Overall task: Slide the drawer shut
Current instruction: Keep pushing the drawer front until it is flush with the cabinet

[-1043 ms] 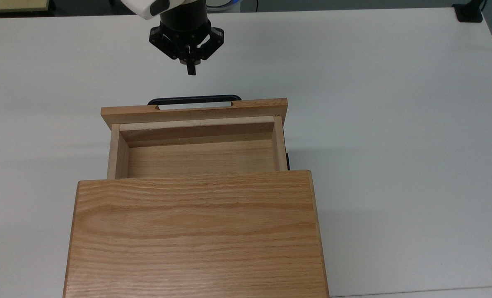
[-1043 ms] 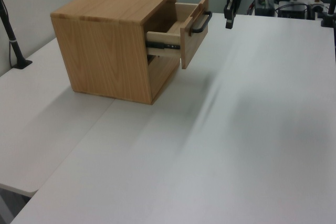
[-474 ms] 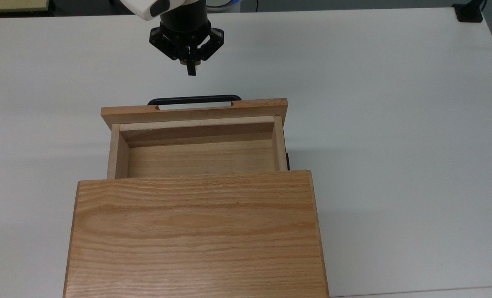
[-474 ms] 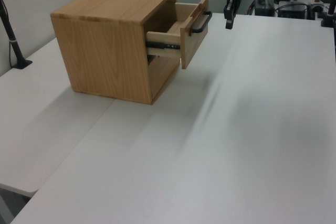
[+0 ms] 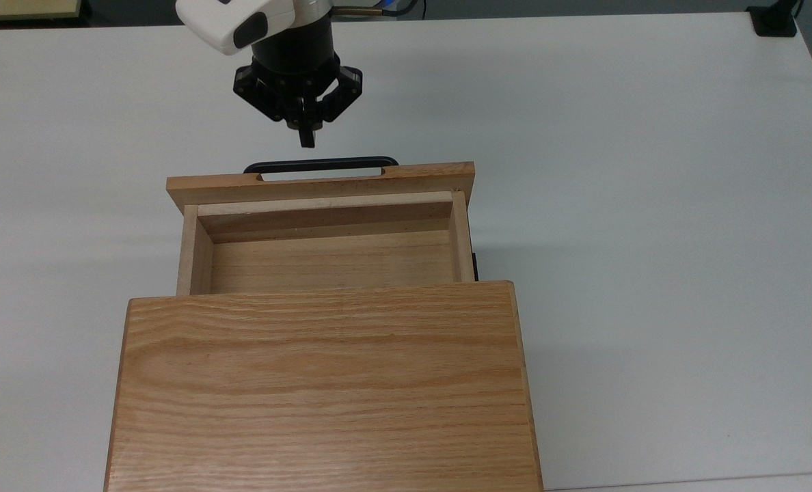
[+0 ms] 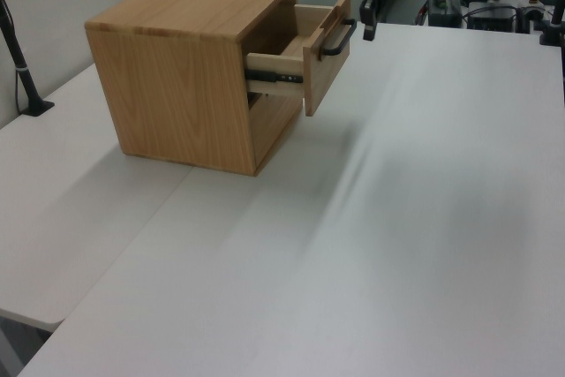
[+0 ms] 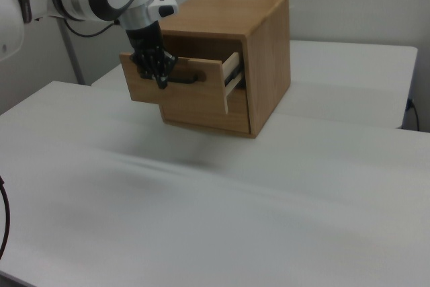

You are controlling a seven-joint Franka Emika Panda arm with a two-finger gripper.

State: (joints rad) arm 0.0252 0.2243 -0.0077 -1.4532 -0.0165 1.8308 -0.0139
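The black two-finger gripper (image 5: 306, 140), fingers clenched together, could slip past the thin black bar handle (image 5: 320, 165) of the light oak drawer (image 5: 324, 225), jamming it.

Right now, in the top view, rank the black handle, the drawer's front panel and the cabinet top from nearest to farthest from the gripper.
1. Black handle, just below the gripper in the top view.
2. Front panel, directly behind the handle.
3. Cabinet top, farthest, at the top view's bottom.
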